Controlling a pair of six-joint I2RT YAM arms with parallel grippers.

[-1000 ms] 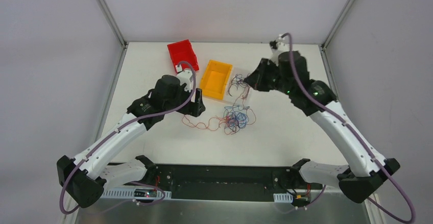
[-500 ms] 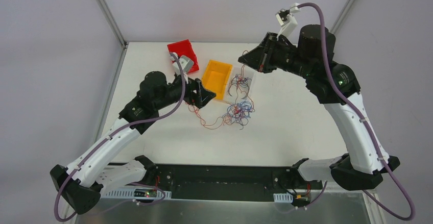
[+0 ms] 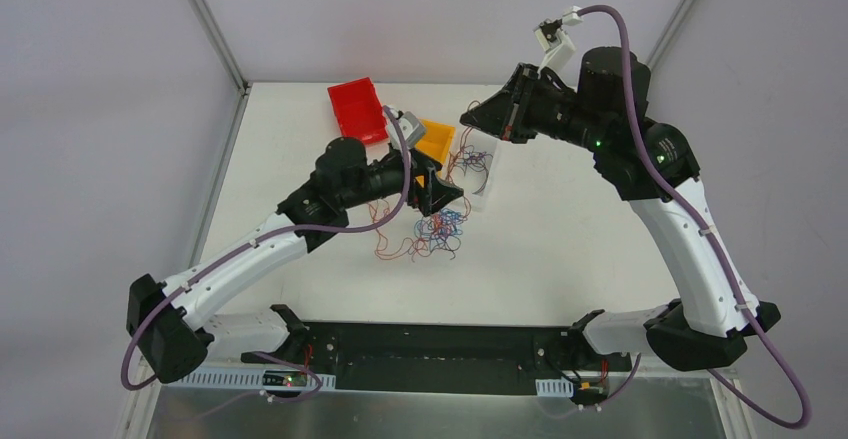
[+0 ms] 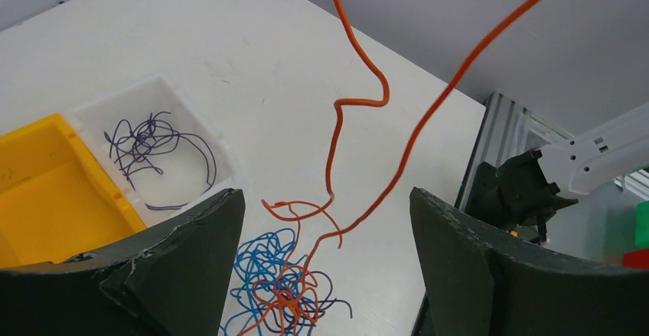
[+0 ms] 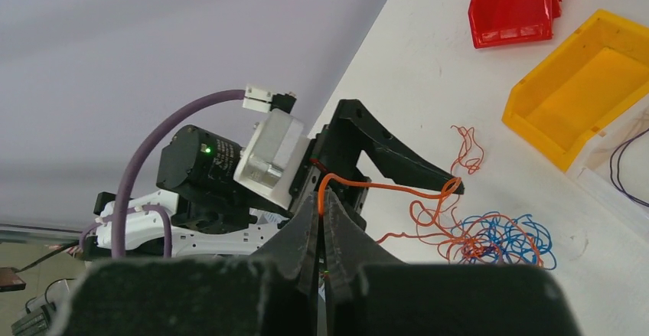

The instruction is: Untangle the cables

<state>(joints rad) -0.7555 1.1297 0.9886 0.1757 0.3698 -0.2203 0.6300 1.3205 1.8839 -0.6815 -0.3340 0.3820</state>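
A tangle of blue, orange and purple cables [image 3: 436, 231] lies on the white table; it also shows in the left wrist view [image 4: 275, 286] and the right wrist view [image 5: 490, 238]. My right gripper [image 3: 468, 117] is raised above the table and shut on an orange cable [image 5: 383, 185] that runs down to the tangle. My left gripper [image 3: 448, 196] is open well above the tangle, and the taut orange cable [image 4: 360, 122] hangs between its jaws [image 4: 325, 267]. A clear bin [image 3: 482, 167] holds purple cables [image 4: 149, 141].
A yellow bin [image 3: 434, 139] stands left of the clear bin and is partly hidden by my left arm. A red bin [image 3: 357, 109] sits at the back left. Aluminium frame posts stand at the table's far corners.
My left arm has swung right from beside the yellow bin to over the tangle. My right gripper rose with the orange cable, and the tangle shifted slightly left.
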